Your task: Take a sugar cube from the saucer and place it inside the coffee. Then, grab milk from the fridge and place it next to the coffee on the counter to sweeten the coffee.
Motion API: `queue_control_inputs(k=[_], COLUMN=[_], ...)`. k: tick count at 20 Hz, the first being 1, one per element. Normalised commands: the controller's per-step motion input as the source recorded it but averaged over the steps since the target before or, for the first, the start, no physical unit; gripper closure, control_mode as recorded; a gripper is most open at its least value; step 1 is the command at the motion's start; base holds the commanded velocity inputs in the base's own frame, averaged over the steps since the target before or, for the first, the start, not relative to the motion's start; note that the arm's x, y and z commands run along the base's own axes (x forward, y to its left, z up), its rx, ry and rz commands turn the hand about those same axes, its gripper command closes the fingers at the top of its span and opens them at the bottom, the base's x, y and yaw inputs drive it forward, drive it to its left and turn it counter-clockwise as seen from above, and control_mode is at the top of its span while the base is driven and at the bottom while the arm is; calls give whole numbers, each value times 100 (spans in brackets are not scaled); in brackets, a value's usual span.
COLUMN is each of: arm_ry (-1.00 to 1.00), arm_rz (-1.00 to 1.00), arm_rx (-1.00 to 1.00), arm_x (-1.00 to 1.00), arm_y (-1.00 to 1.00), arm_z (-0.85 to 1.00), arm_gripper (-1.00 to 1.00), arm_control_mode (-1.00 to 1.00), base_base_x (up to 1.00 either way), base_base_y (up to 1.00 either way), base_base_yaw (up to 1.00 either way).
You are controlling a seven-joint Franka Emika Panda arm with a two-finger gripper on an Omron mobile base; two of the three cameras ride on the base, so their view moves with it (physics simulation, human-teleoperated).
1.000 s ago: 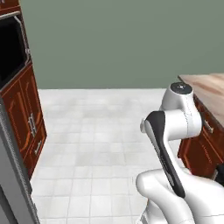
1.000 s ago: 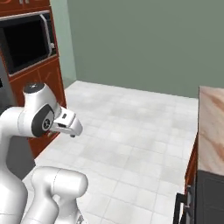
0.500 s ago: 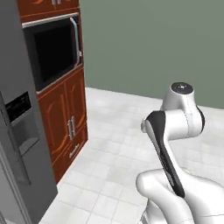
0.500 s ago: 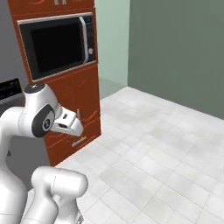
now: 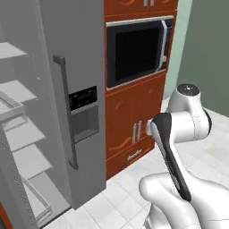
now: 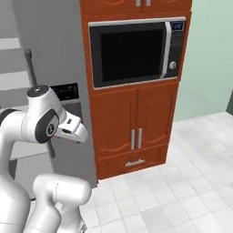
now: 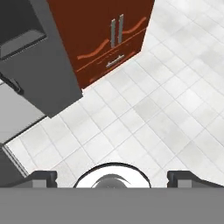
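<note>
Left base view shows the fridge (image 5: 67,89) with one door swung open on white shelves, beside a wooden cabinet (image 6: 136,132) holding a microwave (image 6: 136,52); no milk carton can be made out on the shelves from here. The arm is folded close over the base, and the hand (image 7: 112,177) points down at the tiled floor (image 7: 144,109), fingers wide apart and empty. The likely trouble is reaching in blind, or the elbow clipping the shut door's handle (image 5: 65,112).

Reddish-brown cabinets (image 6: 136,123) hold a microwave (image 6: 134,52) above pale floor tiles (image 6: 182,191).
</note>
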Motion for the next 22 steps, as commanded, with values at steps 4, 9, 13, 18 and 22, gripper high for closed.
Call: queue_control_inputs(k=[4, 9, 13, 18, 22], arm_ry=[0, 0, 0, 0, 0], arm_rz=[0, 0, 0, 0, 0], arm_rx=[0, 0, 0, 0, 0], arm_x=[0, 0, 0, 0, 0], arm_y=[0, 0, 0, 0, 0], arm_z=[0, 0, 0, 0, 0], arm_gripper=[-100, -100, -100, -100, -100], arm_control_mode=[100, 100, 100, 100, 100], base_base_x=[71, 63, 52, 48, 46], base_base_y=[0, 1, 16, 35, 1], base_base_yaw=[66, 44, 47, 47, 34])
